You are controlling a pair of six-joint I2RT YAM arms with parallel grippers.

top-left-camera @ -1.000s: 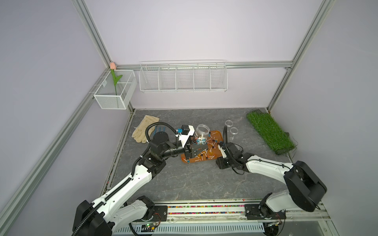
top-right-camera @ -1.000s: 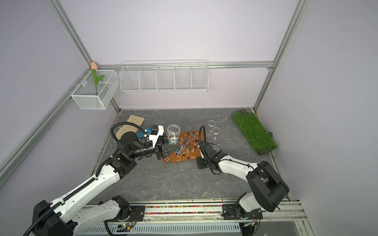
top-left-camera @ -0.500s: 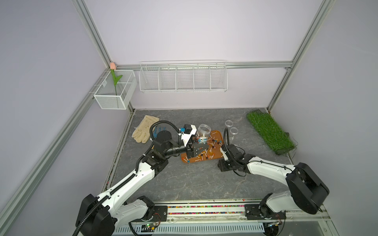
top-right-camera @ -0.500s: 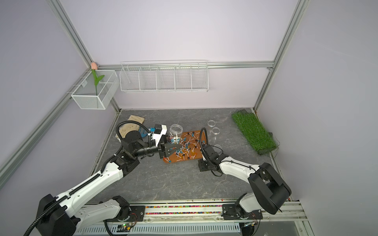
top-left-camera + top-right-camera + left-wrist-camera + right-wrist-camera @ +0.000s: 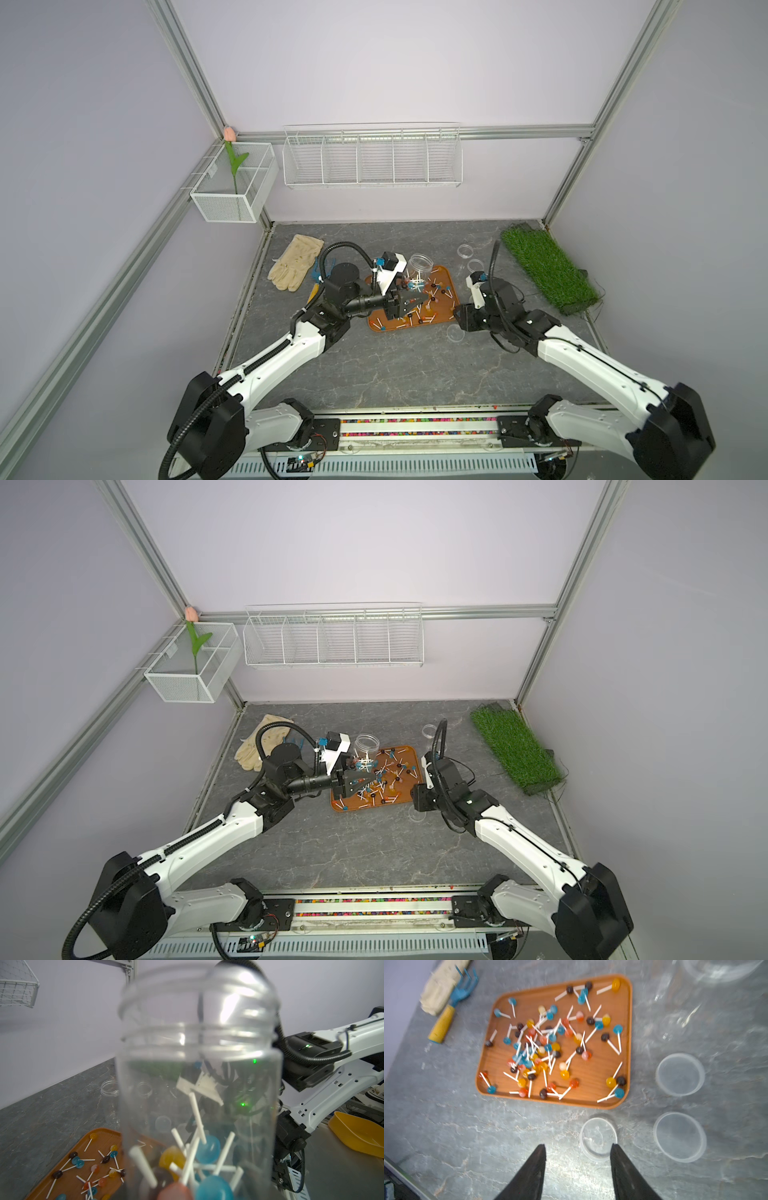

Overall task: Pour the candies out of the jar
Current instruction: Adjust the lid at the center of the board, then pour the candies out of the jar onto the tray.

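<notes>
A clear, wide-mouthed plastic jar [image 5: 197, 1053], its mouth upward, carries a small tangle of candies [image 5: 207, 1147] at its bottom, with blue, orange, dark and pink heads on white sticks. Dozens more lie scattered across the brown tray [image 5: 630, 1022] on the grey surface [image 5: 488, 1136]. The left end effector [image 5: 419, 302] is closed on the jar near its base and holds it above the tray's left side. The right end effector [image 5: 578, 1146], jaws apart and empty, hovers over the surface just off the tray's near right corner, beside a small clear dish [image 5: 598, 1138].
</notes>
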